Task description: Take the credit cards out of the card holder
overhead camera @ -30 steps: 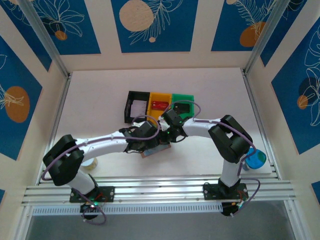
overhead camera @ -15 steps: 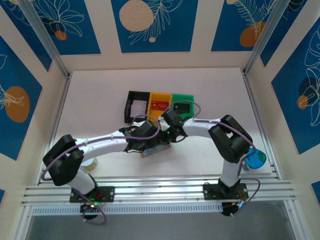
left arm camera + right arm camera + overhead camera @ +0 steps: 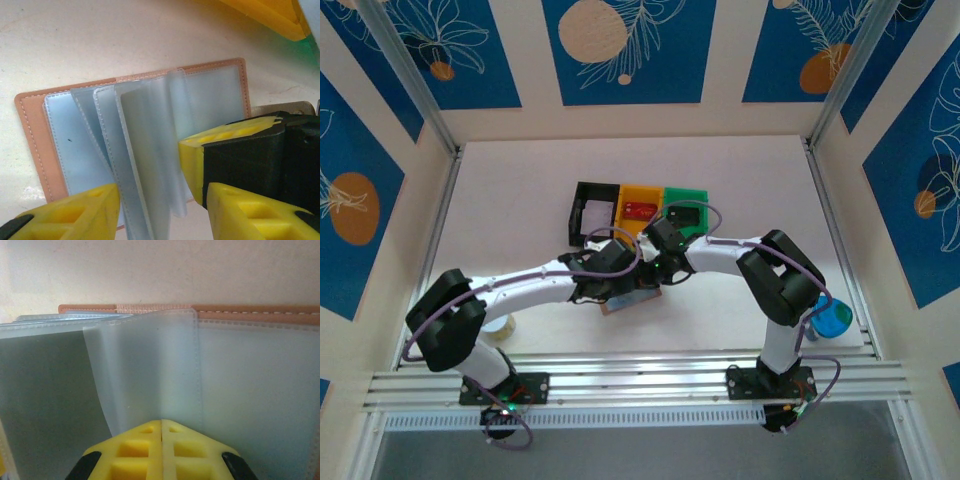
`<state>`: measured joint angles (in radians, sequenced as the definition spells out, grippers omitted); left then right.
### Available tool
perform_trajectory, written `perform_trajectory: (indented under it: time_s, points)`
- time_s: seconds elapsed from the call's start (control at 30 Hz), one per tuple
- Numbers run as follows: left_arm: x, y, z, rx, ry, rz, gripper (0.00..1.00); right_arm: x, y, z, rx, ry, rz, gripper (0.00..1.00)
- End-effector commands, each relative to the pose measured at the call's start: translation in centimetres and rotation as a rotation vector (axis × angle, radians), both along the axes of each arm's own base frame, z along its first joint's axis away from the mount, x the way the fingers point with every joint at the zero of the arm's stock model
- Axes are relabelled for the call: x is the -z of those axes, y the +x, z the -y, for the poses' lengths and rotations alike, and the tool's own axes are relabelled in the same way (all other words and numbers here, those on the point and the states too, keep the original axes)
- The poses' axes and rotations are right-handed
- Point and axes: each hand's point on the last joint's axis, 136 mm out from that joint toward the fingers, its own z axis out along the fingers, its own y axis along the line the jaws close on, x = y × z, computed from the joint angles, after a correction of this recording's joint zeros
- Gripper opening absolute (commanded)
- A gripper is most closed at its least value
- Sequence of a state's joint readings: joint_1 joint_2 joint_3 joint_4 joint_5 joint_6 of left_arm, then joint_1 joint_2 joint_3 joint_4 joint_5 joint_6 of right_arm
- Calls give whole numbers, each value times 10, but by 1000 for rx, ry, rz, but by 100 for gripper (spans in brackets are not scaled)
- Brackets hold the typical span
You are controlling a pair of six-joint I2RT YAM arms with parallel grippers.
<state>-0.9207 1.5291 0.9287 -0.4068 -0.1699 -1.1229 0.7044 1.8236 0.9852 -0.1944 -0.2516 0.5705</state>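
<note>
Card holder (image 3: 31, 131): it lies open and flat on the worktop (image 3: 520, 190), just below centre in the top view (image 3: 632, 301), where my two wrists meet.
Handling: I judge it light and floppy. The tan cover is thin and soft, and the clear pockets (image 3: 145, 150) are slick and springy, fanning up from the spine. It would slide if tugged without being pinned.
Where to hold: press on the cover's bare margin and pinch at a pocket's open edge, not the stitched seam. I cannot tell whether cards sit inside.
Left fingers (image 3: 75, 215): spread, straddling the fanned pockets at the lower edge of the frame and gripping nothing.
Right fingers (image 3: 142, 455): pressed together, tips bearing on the pocket side at lower centre.
Surface: pale, matte and smooth, so it gives little friction.
Room: tight. The yellow bin (image 3: 640, 212) stands just above, and both arms crowd the holder.
</note>
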Motion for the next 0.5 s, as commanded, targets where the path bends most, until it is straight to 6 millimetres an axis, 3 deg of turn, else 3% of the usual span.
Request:
perform_trajectory:
  time_s: [0.0, 0.47]
  points:
    - [-46, 19, 37, 28, -156, 107, 49, 4, -9, -5, -21, -1, -23, 0]
    - [-54, 19, 29, 27, -124, 128, 48, 4, -10, -5, -21, -1, -23, 0]
